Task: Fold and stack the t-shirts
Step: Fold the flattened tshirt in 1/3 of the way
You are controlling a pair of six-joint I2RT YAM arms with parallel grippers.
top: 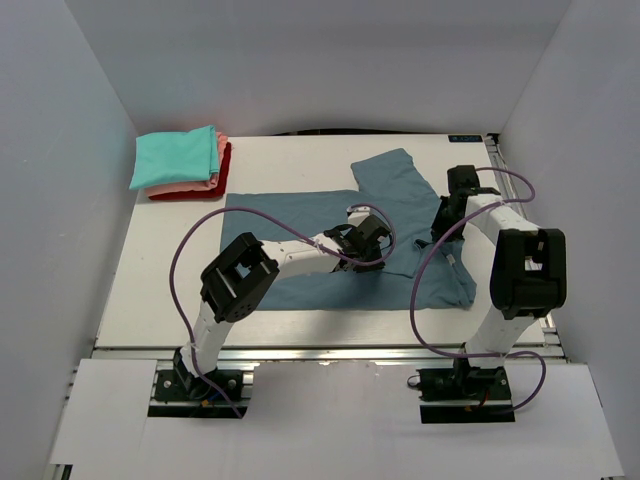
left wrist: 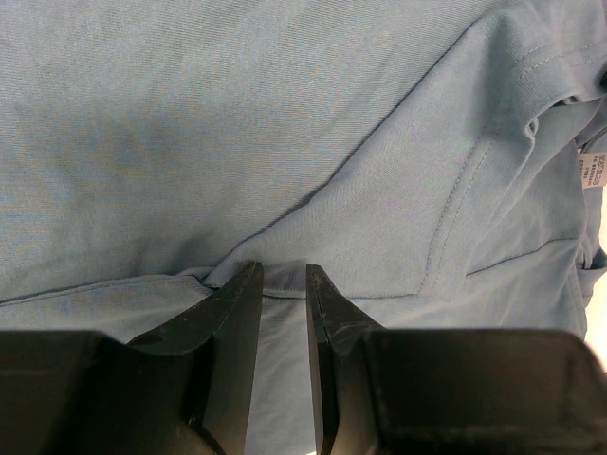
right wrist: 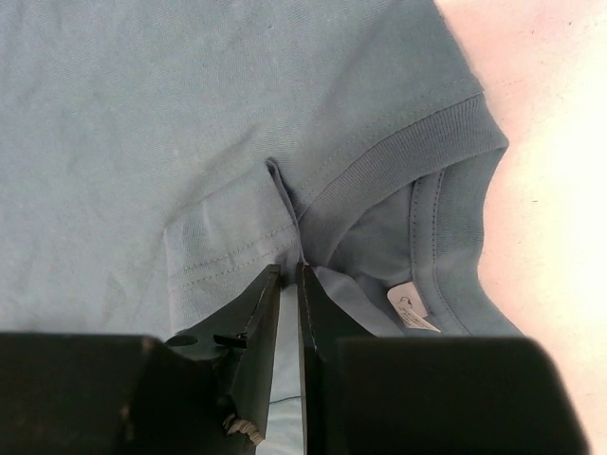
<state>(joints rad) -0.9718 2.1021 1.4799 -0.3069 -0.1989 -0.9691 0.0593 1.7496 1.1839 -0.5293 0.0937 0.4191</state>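
The slate-blue t-shirt lies spread across the table, its right part folded up toward the back. My left gripper rests on it mid-table. In the left wrist view its jaws stand slightly apart, straddling a flat sleeve hem, so it is open. My right gripper is at the shirt's neck. In the right wrist view it is shut on a raised ridge of cloth beside the ribbed collar and the white neck tag. Folded teal, salmon-pink and red t-shirts are stacked at the back left.
The white table is boxed in by grey walls on the left, back and right. Purple cables loop off both arms over the shirt. A metal rail runs along the near edge.
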